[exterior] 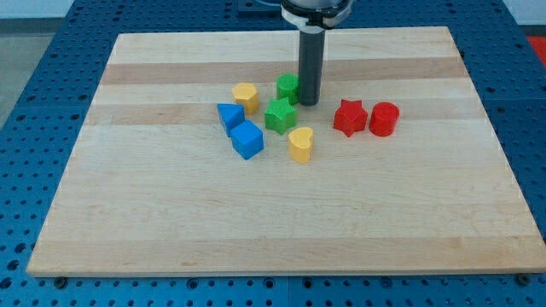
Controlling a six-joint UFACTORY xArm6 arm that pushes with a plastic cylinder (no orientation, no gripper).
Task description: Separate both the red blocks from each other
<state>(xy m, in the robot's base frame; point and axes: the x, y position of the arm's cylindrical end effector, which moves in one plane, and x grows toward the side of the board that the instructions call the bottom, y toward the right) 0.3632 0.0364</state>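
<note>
The red star block [349, 117] and the red cylinder block [384, 118] sit side by side at the view's right of the bench [171, 222], almost touching, so I judge the separation not yet begun. My tip [308, 102] rests just beside the green block [287, 86], left of the star and apart from it. My end effector is a plain rod, grasping nothing.

I find no text, label, brand, number or sign that I can read anywhere in this view.
</note>
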